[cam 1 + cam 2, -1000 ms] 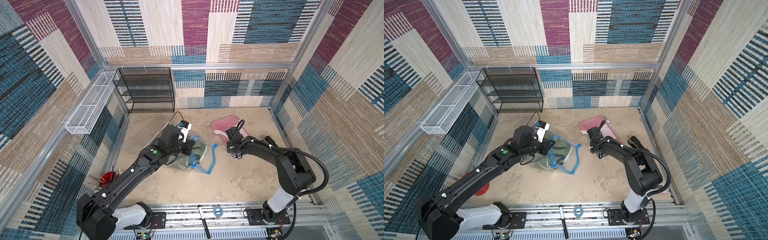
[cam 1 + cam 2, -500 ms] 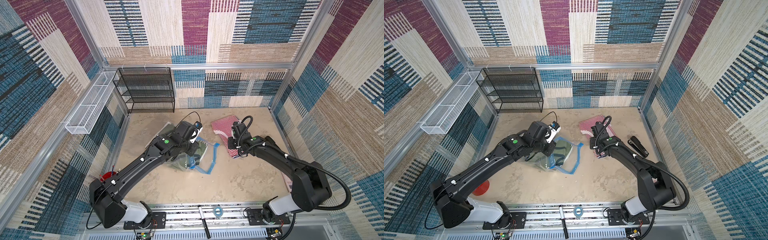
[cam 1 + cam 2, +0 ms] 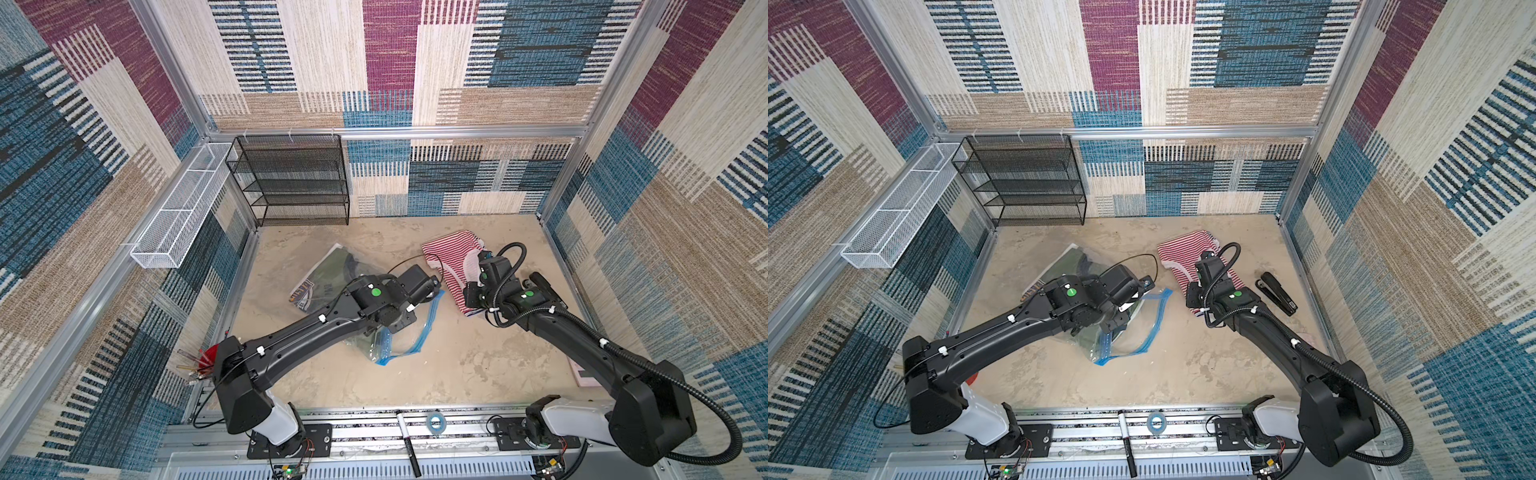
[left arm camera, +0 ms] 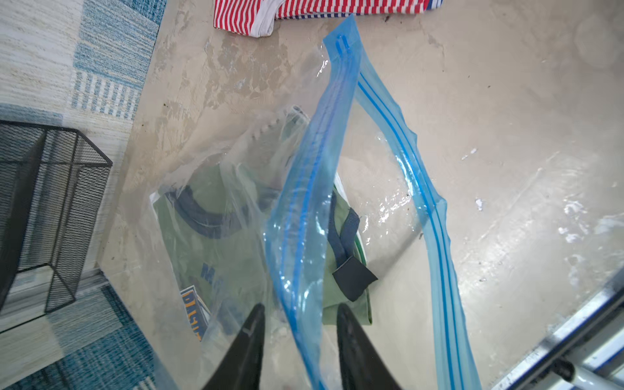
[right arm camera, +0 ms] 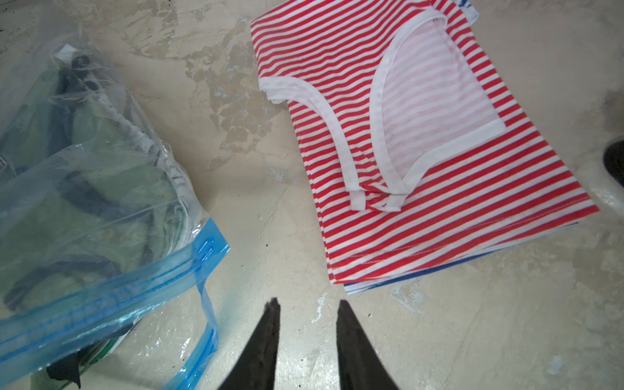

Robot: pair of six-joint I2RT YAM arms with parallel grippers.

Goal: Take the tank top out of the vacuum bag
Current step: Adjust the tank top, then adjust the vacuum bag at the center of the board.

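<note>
The vacuum bag lies crumpled mid-table, clear plastic with a blue zip strip standing open. A green garment with navy trim is still inside it. A red-and-white striped tank top lies flat on the table outside the bag, also seen in both top views. My left gripper hovers over the bag mouth, open, with the zip strip passing loosely between its fingers. My right gripper is open over bare table, between the bag and the tank top's hem, holding nothing.
A black mesh shelf stands at the back left and a white wire basket hangs on the left wall. A black stapler lies right of the tank top. A red cup sits at the front left. A marker and tape roll rest on the front rail.
Both grippers went from shut to open. The left one let go of the bag edge and shifted right over the bag mouth. The right one released the striped tank top onto the table.
</note>
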